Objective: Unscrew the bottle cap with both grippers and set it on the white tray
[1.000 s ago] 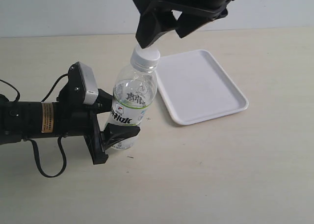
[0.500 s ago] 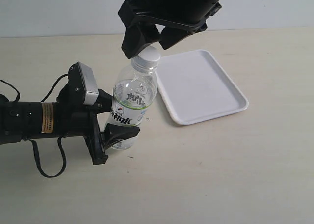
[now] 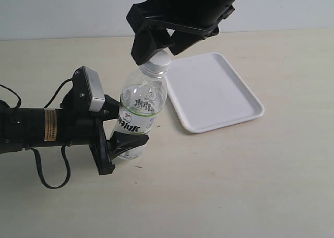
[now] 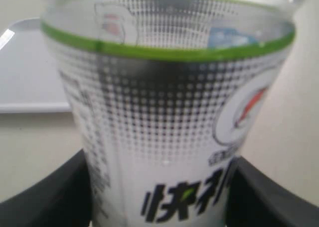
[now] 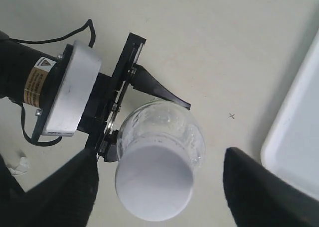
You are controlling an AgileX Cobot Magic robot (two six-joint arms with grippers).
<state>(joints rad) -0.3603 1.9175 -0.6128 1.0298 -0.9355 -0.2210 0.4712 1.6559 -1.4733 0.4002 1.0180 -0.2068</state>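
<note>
The clear bottle (image 3: 140,110) with its green-and-white label leans toward the right, and my left gripper (image 3: 122,128) is shut on its lower body. Up close the label (image 4: 169,112) fills the left wrist view, with black fingers (image 4: 45,197) pressed to both sides. The white bottle cap (image 3: 159,64) is still on the neck. My right gripper (image 3: 156,54) hangs over it from above, open. In the right wrist view the cap (image 5: 154,184) sits between the two fingers (image 5: 60,192), with a gap on each side. The white tray (image 3: 211,92) lies to the right of the bottle.
The left arm (image 3: 36,126) with its orange label and a looping cable (image 3: 49,178) lies along the table at the left. The tray's rim (image 5: 299,137) is close to the right finger's side. A pale wall bounds the table at the back.
My right gripper has moved down and left, from above the cap to straddling it. The left gripper and the bottle have stayed put.
</note>
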